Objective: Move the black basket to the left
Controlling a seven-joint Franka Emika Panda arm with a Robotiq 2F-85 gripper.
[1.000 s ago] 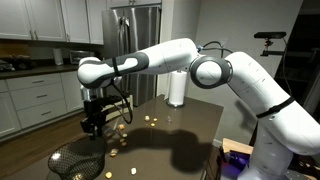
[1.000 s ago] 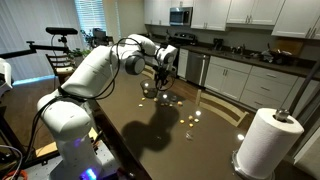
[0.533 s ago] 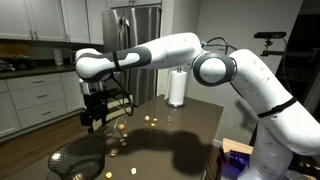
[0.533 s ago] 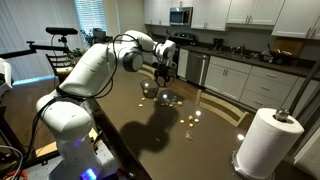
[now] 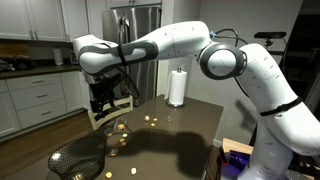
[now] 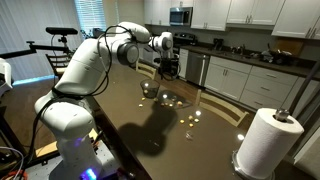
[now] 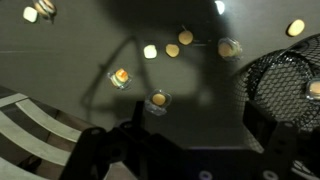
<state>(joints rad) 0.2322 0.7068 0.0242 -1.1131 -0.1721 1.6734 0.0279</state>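
Note:
The black basket [image 5: 77, 160], a round bowl of see-through wire mesh, sits on the dark table [image 5: 175, 140] at its near left corner. In the wrist view the black basket [image 7: 288, 88] shows at the right edge with a small yellow piece inside. My gripper [image 5: 99, 114] hangs in the air above and behind the basket, apart from it. In the wrist view my gripper [image 7: 185, 142] is open with a yellow piece in a clear cup on the table showing between its fingers [image 7: 268, 138]. In an exterior view my gripper [image 6: 167, 68] is raised over the table's far end.
A white paper towel roll [image 5: 177, 88] stands upright at the table's far edge; it shows large in the foreground as paper towel roll [image 6: 265, 140]. Several small yellow pieces in clear cups [image 7: 120, 77] are scattered on the table. Kitchen cabinets [image 5: 35, 100] line the walls.
The jaws have opened wide and the gripper has lifted up and away from the basket. The basket stays where it was at the table corner.

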